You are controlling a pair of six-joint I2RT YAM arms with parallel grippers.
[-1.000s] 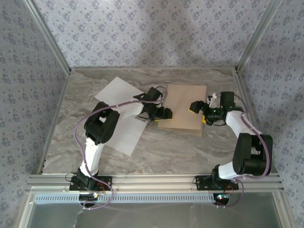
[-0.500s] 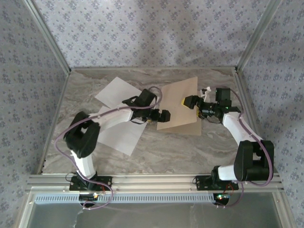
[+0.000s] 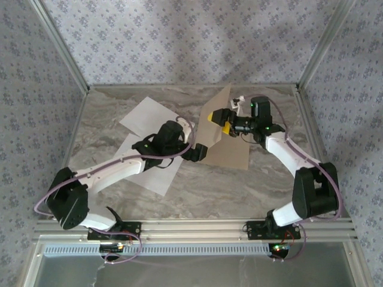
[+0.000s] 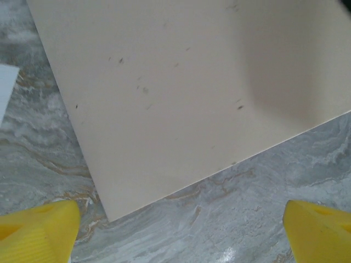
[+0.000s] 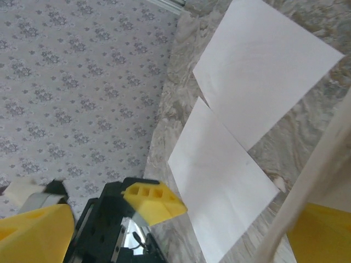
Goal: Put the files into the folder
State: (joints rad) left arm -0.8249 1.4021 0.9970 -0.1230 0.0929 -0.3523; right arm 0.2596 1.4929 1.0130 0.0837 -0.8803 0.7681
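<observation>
The tan folder [image 3: 232,154] lies at the middle of the table with its cover [image 3: 216,103] tilted up on edge. My right gripper [image 3: 219,122] is open astride that raised cover's edge. In the right wrist view the cover's edge [image 5: 310,176] leans beside the right finger, with my right gripper [image 5: 178,236] wide open. Two white files [image 3: 149,116] [image 3: 152,166] lie overlapping to the folder's left, and the right wrist view shows them as files [image 5: 263,71] [image 5: 219,175]. My left gripper [image 3: 197,153] is open just off the folder's near-left corner. In the left wrist view the gripper [image 4: 178,235] hangs over bare table before the folder [image 4: 181,93].
The marble table [image 3: 263,185] is walled by patterned panels at the back and sides. A metal frame rail [image 3: 191,227] runs along the near edge. The left arm stretches low over the nearer sheet. A sheet corner [image 4: 5,87] lies left of the folder.
The right gripper swung left and back, tipping the folder cover from flat to nearly upright. The left gripper opened, and the left arm stretched out low, its elbow dropping to the near left.
</observation>
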